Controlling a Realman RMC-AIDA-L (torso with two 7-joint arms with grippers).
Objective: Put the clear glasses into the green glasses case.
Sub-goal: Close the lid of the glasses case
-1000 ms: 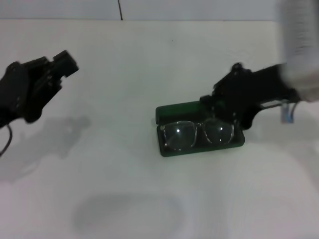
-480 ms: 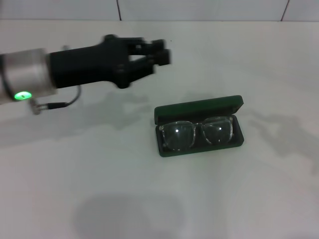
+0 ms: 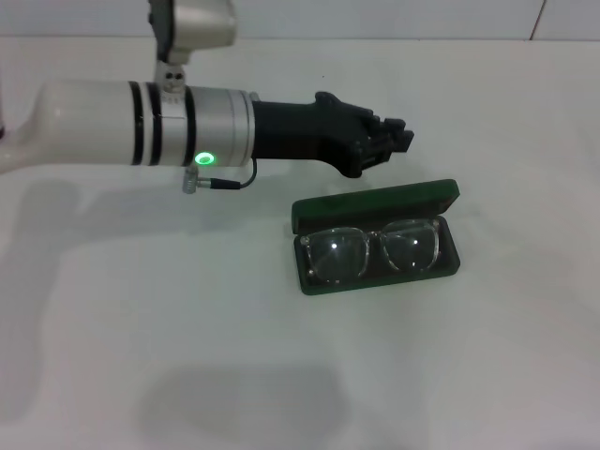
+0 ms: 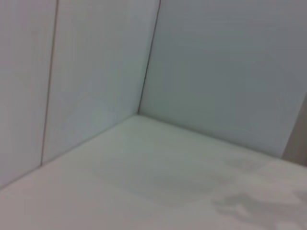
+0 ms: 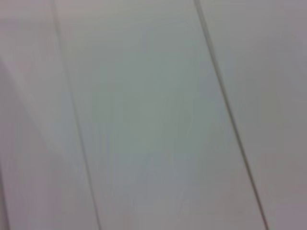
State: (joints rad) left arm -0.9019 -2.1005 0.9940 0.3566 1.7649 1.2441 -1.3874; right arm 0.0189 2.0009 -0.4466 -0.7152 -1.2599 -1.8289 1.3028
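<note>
Glasses [image 3: 380,250] now lie inside the open green glasses case [image 3: 375,208], lenses up, lid standing at the far edge. Half a second back sat the same way, so placing looks done; only closing may remain. Beyond the case, left gripper [image 3: 398,141] has swung in from the left, hovering above the lid's far side, holding nothing; fingers too foreshortened to tell spread. Right gripper gone from view. White table [image 3: 281,375] otherwise bare; nothing blocks the lid.
</note>
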